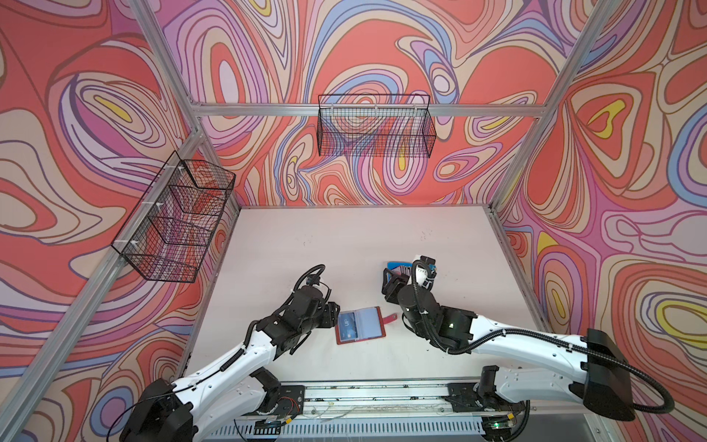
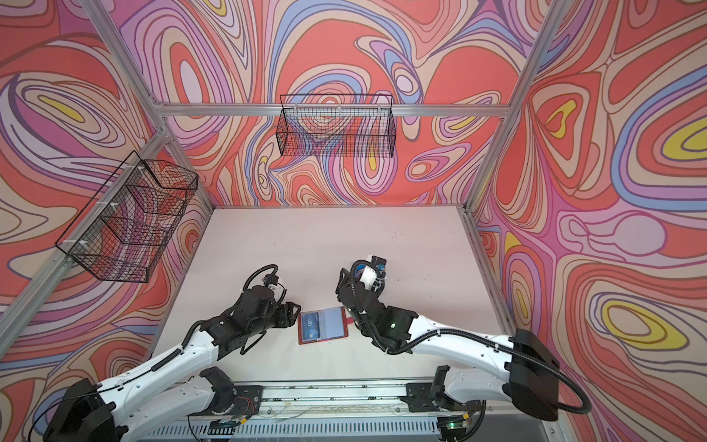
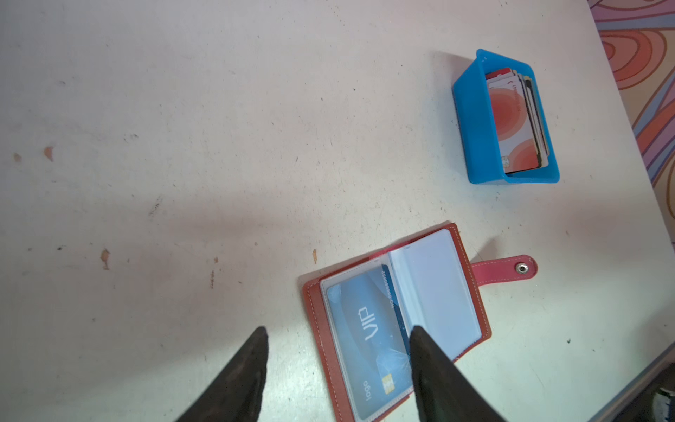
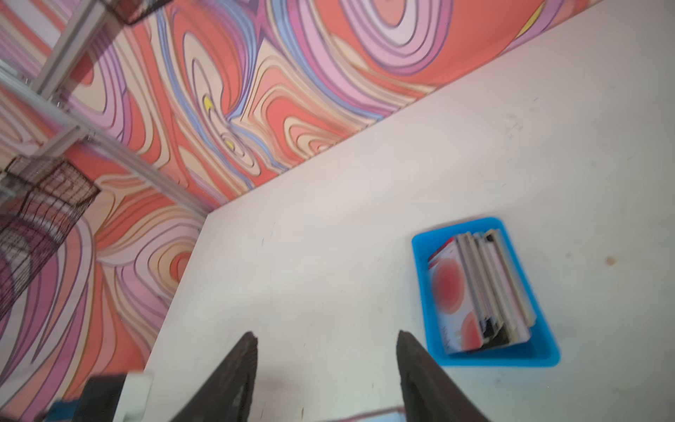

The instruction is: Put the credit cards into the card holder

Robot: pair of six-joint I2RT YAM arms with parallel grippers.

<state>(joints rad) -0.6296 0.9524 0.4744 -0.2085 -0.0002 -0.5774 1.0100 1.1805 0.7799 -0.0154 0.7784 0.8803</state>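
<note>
In both top views the card holder [image 1: 359, 325] [image 2: 323, 324] lies open on the desk [image 1: 344, 245], low middle.

Left wrist: the left hand [image 3: 338, 330] is spread, empty; a blue card [image 3: 365, 339] sits inside the holder.

Right wrist: the right hand [image 4: 325, 334] is spread, empty; credit cards [image 4: 475, 292] fill the blue tray [image 4: 420, 277].

We see the right gripper [image 4: 327, 334], jaws apart, above the white table [image 4: 365, 219] beside a blue tray [image 4: 511, 356] holding credit cards [image 4: 475, 288]
</note>
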